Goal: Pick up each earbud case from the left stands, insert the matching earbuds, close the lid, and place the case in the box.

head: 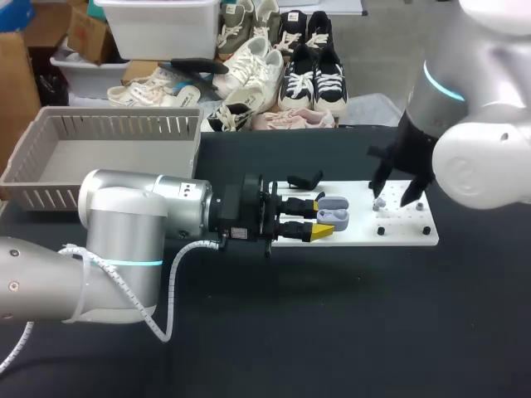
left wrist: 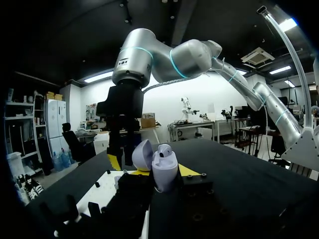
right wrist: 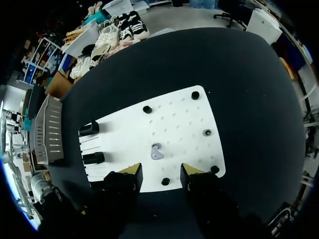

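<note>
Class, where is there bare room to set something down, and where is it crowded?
Free: the dark table in front of the white board, and the grey box. Crowded: the board's left end, where the left tool grips the open case, and around the earbud below the right tool.

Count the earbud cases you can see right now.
1: the open earbud case, held in the left tool over the white board. More may be hidden from these views.
</note>
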